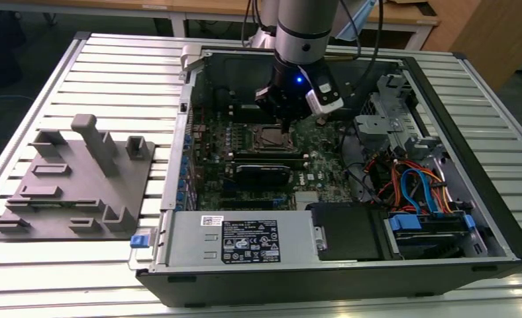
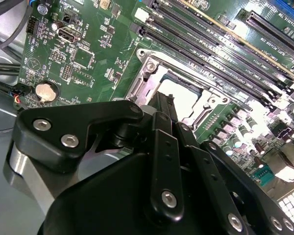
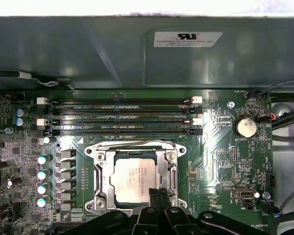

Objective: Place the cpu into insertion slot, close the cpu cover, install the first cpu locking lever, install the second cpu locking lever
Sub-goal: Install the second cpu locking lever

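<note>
Since the cpu [image 3: 133, 182] already lies flat in the insertion slot [image 1: 266, 138] and the cpu cover [image 3: 132, 151] appears to be down around it, its silver top showing through the cut-out, the work in hand looks like securing the socket. I cannot tell whether either locking lever is hooked.

In the exterior view the gripper [image 1: 284, 124] hangs inside the open computer case [image 1: 499, 218], its tip over the slot's edge at about 1 o'clock from the slot's middle. A grey fixture tray [image 1: 75, 205] sits well apart on the table, at 9 o'clock from the case. In both wrist views the fingers [image 2: 165, 142] are pressed together with nothing between them, and the narrow tip stands just beside the cover's rim, close to the chip's corner. Whether it touches the metal is hidden.

To do this well, I judge that any push should land on the silvery frame or a lever, never on the chip or the pins beneath. The pressed-together tip makes a good small pusher, but it could slip off the thin metal toward the memory slots [image 3: 120, 117] or the motherboard [image 1: 318, 165] parts beside the socket. Slow, straight pressure suits it best, and the cover must lie flat before any force rises.
</note>
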Controlling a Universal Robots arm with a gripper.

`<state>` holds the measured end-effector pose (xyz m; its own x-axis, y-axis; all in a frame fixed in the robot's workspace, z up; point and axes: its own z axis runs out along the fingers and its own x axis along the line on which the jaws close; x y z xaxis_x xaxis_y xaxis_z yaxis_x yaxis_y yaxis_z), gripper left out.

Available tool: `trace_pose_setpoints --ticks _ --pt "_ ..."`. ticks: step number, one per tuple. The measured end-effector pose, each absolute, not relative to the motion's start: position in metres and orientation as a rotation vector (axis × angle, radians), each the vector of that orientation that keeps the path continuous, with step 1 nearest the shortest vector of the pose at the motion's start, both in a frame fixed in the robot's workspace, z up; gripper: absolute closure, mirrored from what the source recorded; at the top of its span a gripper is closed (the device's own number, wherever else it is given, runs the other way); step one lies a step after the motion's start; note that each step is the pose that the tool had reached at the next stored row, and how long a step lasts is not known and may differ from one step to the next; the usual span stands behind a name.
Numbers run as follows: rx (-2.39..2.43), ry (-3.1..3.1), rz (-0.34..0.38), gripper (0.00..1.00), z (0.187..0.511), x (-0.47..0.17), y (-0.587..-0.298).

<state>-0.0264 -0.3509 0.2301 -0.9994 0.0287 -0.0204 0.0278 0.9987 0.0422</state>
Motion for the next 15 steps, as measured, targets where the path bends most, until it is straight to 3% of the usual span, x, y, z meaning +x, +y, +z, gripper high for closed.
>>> trace_pose_setpoints --ticks 15 --pt "0.044 3.119 0.065 0.9 0.23 -0.0264 -0.3558"
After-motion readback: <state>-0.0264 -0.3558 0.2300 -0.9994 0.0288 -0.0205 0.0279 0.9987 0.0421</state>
